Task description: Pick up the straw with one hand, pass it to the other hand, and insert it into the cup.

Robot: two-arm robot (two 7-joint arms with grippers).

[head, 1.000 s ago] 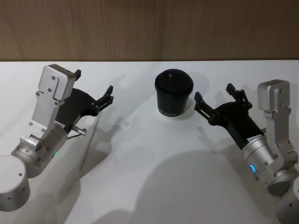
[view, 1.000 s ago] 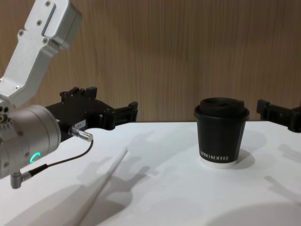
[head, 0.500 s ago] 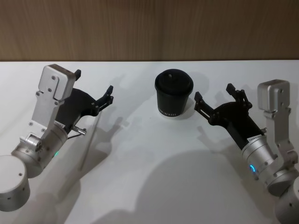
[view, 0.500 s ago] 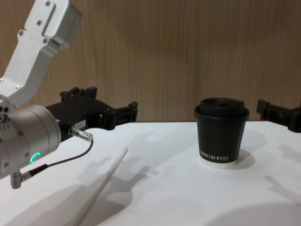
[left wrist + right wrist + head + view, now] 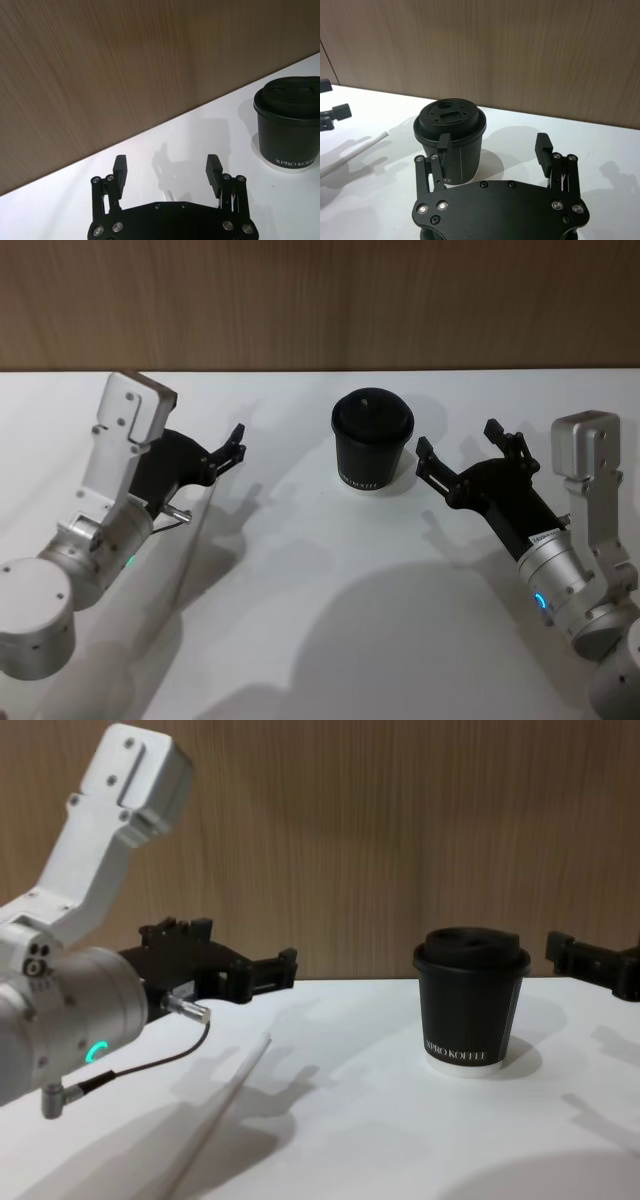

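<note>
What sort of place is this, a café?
Probably a robot test bench, not a café: a white tabletop against a wood-panelled wall, holding one black lidded paper coffee cup and a thin white straw, with the open left gripper by the straw and the open right gripper beside the cup.

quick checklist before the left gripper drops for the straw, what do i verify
1. Left gripper open: ok, fingers spread apart.
2. Straw free: ok, lies flat on the table, nothing on it.
3. Straw lined up: ok, its tip shows between the left fingers in the left wrist view.
4. Left wrist cable clear of the straw: cannot tell.
5. Right gripper ready to receive: ok, open, beside the cup, not touching it.
6. Cup upright, lid on: ok.
</note>
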